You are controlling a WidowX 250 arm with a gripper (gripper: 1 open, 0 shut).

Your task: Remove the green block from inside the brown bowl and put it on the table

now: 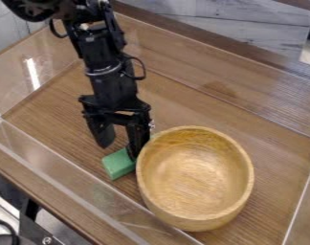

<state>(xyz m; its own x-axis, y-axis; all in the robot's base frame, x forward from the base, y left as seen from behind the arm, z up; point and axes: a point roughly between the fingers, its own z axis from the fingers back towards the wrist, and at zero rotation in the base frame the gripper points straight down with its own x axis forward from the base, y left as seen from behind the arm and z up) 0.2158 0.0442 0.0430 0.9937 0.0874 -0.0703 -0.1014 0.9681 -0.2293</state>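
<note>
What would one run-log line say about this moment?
green block: on table, left of brown bowl, close beside rim | bowl: empty | end effector: open, pointing down over block, not gripping

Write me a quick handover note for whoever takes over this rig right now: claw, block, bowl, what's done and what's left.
Claw: open, pointing steeply down, holding nothing, just above the green block.
Green block: lying on the table, outside the brown bowl, beside its left rim.
Brown bowl: upright, nothing visible inside.
Done: block is out of the bowl, on the table and released.
Left: lift the claw clear; nothing else appears outstanding.
</note>
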